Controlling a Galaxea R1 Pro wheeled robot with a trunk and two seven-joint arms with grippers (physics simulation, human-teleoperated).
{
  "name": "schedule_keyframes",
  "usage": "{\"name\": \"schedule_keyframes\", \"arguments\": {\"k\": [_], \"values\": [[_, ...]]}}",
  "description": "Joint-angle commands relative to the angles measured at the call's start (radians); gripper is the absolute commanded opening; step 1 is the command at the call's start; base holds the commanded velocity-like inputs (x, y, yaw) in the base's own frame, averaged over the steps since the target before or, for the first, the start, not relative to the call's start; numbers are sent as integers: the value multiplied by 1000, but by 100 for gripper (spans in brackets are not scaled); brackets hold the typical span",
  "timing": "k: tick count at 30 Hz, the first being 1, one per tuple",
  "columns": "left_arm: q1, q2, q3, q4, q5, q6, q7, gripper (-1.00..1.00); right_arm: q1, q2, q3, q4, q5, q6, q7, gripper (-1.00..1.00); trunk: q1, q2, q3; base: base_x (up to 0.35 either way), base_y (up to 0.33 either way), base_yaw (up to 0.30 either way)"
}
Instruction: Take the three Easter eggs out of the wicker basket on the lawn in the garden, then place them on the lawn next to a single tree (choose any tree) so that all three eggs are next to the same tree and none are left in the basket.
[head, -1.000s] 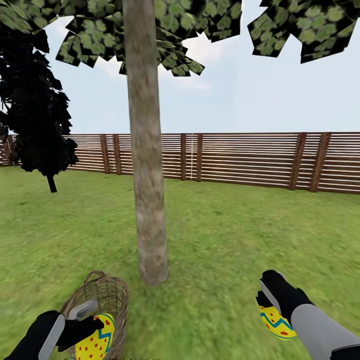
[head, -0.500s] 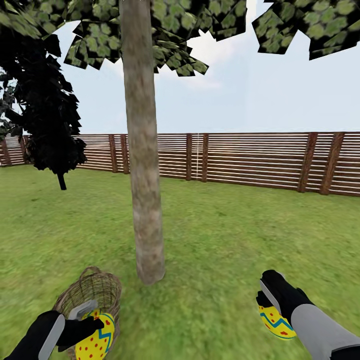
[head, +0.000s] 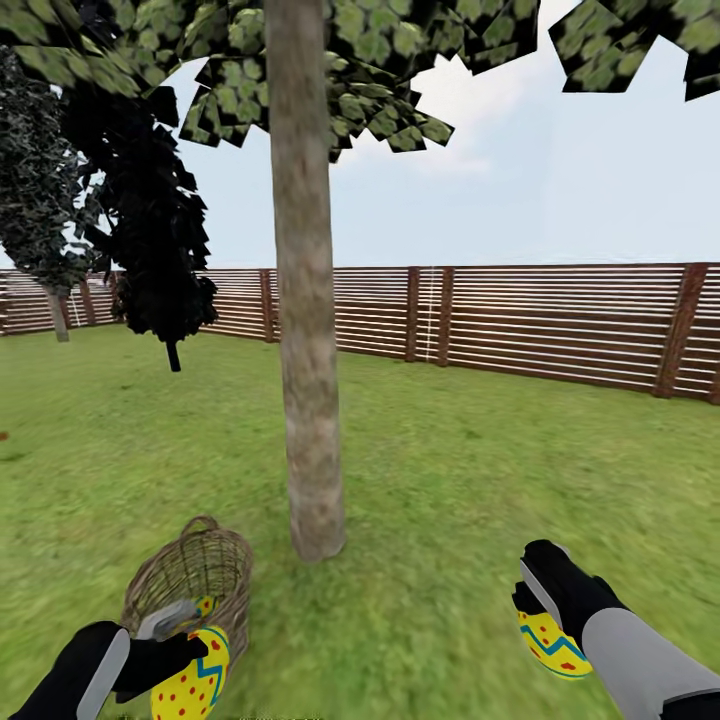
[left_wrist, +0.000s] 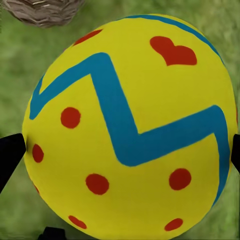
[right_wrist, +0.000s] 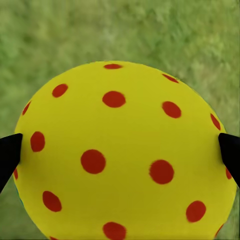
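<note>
At seven o'clock in the head view, the black left gripper (head: 170, 655) is clamped on a bright yellow Easter egg with red dots and a blue zigzag band (head: 192, 682). In the left wrist view that egg (left_wrist: 131, 127) sits between the two black fingertips (left_wrist: 10, 154), each touching a side of it. Just behind it, toward one o'clock from the gripper, the brown woven wicker basket (head: 215, 560) rests tilted on the mottled green lawn (head: 480, 480), its loop handle uppermost. A patch of yellow with red dots, a second egg (head: 204, 605), shows inside its mouth.

Near the centre stands the tree with a thick pale grey-brown mottled trunk (head: 307, 300), its base just beside the basket at the basket's two o'clock. A brown slatted wooden fence (head: 560, 320) runs behind it.

At five o'clock the black right gripper (head: 540, 610) is clamped on a third yellow red-dotted egg (head: 552, 645); the right wrist view shows this egg (right_wrist: 122, 152) held between the fingertips (right_wrist: 229, 150) above grass.
</note>
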Motion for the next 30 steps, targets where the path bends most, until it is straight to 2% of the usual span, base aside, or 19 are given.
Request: {"name": "schedule_keyframes", "arguments": {"k": [1, 22, 30], "values": [[-1, -1, 3, -1, -8, 5, -8, -100, 0, -1, 7, -2, -9, 5, -5, -100, 0, -1, -1, 0, -307, 263], [-1, -1, 5, -1, -8, 5, -8, -100, 0, -1, 7, -2, -9, 4, -4, -100, 0, -1, -1, 0, -307, 262], [-1, -1, 4, 0, -6, 5, -9, -100, 0, -2, 7, -2, -8, 3, -4, -100, 0, -1, -1, 91, -307, 27]]}}
